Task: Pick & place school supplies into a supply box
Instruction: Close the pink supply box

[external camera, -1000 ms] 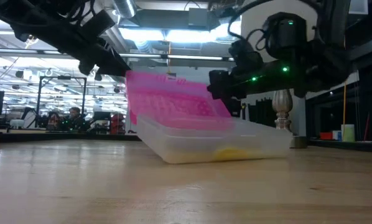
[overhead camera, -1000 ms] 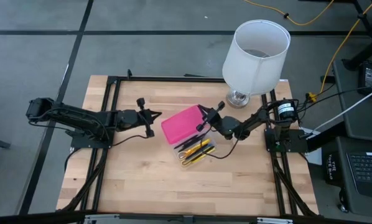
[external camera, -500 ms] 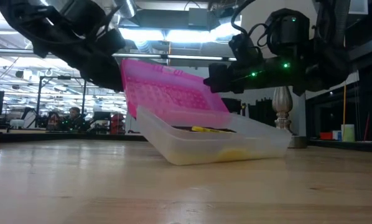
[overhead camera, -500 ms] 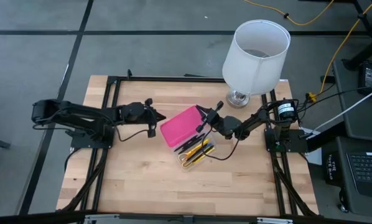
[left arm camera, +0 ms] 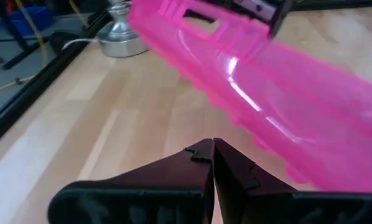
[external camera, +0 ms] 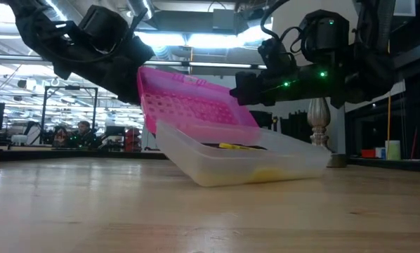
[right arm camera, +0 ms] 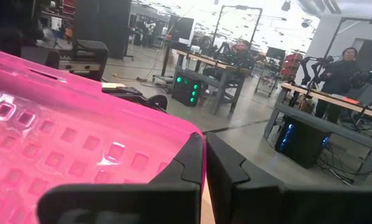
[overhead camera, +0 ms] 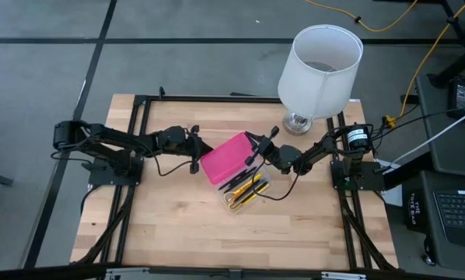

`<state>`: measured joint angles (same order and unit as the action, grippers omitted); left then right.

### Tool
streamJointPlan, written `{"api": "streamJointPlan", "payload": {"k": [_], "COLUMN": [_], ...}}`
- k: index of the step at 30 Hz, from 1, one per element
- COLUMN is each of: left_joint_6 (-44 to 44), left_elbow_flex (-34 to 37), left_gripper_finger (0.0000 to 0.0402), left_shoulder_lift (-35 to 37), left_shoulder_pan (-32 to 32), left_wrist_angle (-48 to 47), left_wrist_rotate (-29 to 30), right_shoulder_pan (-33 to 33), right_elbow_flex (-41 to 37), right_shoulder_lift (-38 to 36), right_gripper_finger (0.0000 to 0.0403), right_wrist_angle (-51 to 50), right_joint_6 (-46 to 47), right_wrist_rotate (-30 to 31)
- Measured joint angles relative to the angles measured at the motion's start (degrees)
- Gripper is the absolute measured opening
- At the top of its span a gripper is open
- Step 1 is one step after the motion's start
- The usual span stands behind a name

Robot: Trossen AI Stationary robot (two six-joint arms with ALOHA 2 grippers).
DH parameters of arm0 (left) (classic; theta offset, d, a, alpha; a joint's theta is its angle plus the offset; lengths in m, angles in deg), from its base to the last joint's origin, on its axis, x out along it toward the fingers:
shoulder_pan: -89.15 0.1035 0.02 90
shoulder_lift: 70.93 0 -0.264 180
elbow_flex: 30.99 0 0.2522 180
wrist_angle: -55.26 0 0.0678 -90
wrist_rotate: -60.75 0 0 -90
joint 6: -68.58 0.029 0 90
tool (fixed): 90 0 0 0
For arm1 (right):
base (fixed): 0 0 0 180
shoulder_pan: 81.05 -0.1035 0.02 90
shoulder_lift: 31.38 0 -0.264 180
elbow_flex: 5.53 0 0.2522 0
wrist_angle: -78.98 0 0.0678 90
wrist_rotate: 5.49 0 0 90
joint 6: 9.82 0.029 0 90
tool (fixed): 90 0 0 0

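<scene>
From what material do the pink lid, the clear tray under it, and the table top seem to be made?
The pink lid looks like glossy moulded plastic: a grid of small embossed squares, bright highlights. The clear tray seems to be frosted translucent plastic; the yellow supplies show through it. The table top looks like pale, matte wood in jointed strips.

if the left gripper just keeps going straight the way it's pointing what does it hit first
Most likely the pink lid of the supply box. The left gripper, fingers shut, points at its raised underside; depth is hard to judge.
</scene>
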<state>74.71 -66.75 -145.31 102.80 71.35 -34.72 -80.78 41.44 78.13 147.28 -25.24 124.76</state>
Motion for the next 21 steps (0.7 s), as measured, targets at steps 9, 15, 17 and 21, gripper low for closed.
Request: {"api": "streamJointPlan", "payload": {"k": [9, 15, 17, 21], "left_joint_6": [-1.0, -3.9, -6.2, -12.9], "left_elbow_flex": [0.0, 0.0, 0.0, 0.0], "left_gripper_finger": [0.0003, 0.0003, 0.0003, 0.0003], "left_shoulder_lift": [-0.9, -0.9, -0.9, -0.9], "left_shoulder_pan": [0.0, 0.0, 0.0, 0.0], "left_wrist_angle": [1.4, 1.3, 1.3, 1.4], "left_wrist_rotate": [-0.6, -0.7, -0.7, -0.7], "right_shoulder_pan": [0.0, 0.0, 0.0, 0.0], "right_elbow_flex": [0.0, 0.0, 0.1, 0.1], "right_shoulder_lift": [0.0, 0.0, 0.0, 0.0], "right_gripper_finger": [0.0010, 0.0010, 0.0010, 0.0010], "right_wrist_angle": [-0.1, -0.1, -0.1, -0.1], "right_joint_6": [0.0, -0.1, -0.3, -1.2], "right_wrist_rotate": [0.0, -2.8, -2.8, -2.9]}}
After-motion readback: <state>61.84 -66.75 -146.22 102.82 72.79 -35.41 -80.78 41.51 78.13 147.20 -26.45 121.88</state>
